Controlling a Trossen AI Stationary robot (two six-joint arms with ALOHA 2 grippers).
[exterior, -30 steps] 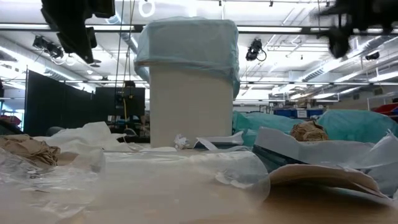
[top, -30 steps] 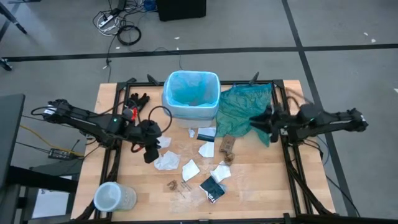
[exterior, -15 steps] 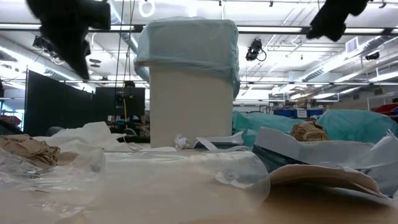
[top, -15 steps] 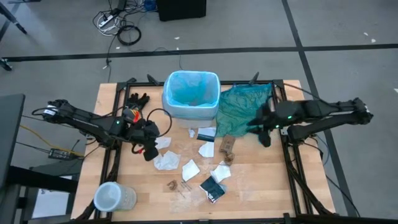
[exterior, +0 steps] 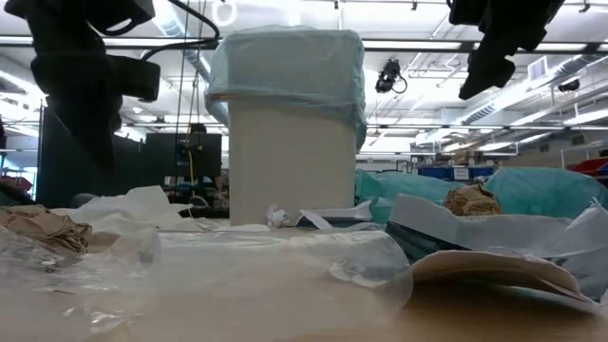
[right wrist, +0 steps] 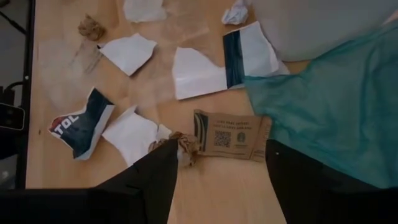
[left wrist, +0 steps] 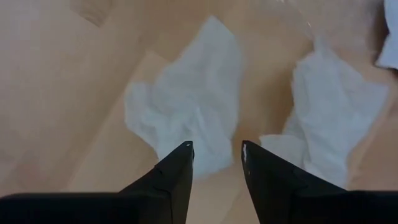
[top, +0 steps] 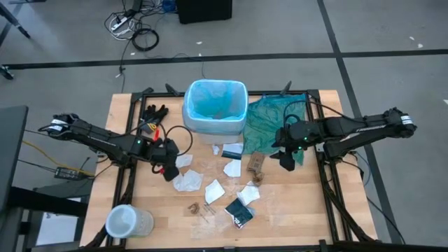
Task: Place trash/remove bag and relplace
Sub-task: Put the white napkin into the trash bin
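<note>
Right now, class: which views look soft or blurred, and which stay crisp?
Low view: the clear plastic nearest the lens is out of focus, both arms are dark silhouettes against ceiling lights. Left wrist view: white tissue looks soft. Right wrist view: the brown sleeve print is crisp. High view: evenly lit.

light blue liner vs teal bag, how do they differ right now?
The light blue liner is fitted in the white bin, mouth open; the teal bag lies crumpled flat on the table to the bin's right. The liner is pale sky-blue; the teal bag is darker green. Both are thin plastic.
</note>
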